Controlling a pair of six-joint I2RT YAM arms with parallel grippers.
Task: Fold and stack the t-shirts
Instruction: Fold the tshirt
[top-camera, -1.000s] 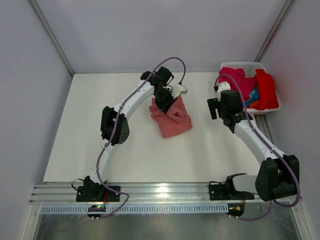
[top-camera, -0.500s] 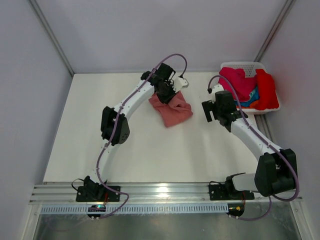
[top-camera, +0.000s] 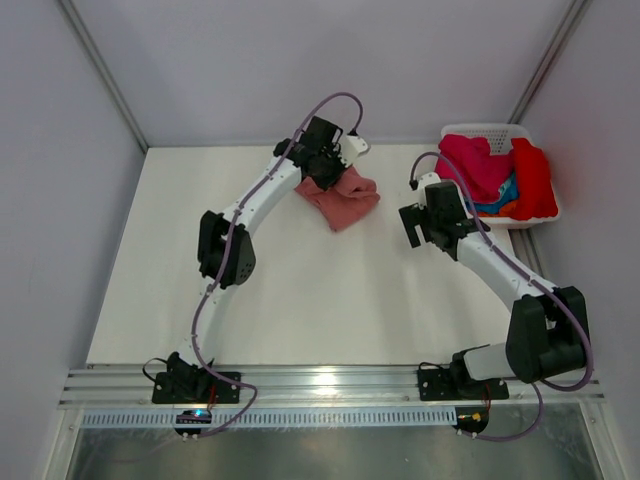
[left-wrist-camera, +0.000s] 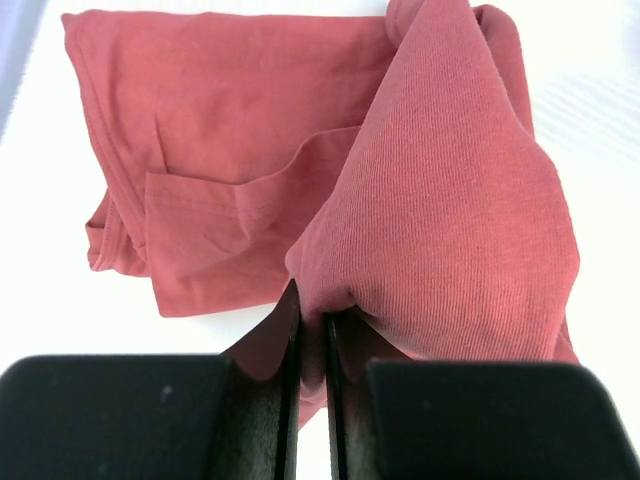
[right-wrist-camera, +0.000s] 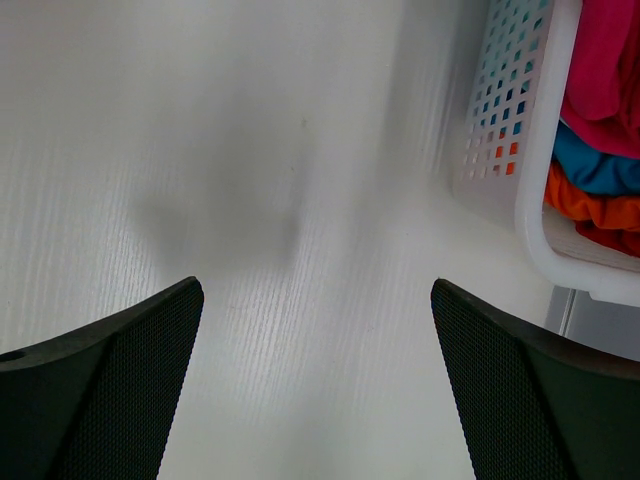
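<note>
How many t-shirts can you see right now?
5. A salmon t-shirt is on the table; a magenta one, red one, blue one and orange one sit in the white basket. More may be hidden underneath.

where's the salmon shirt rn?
Top view: the salmon t-shirt lies bunched at the far middle of the table, a fold pinched in the left gripper, with the white basket off to its right.

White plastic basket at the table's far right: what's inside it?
The white plastic basket holds a magenta t-shirt, a red t-shirt, blue cloth and orange cloth between. Anything beneath is covered.
</note>
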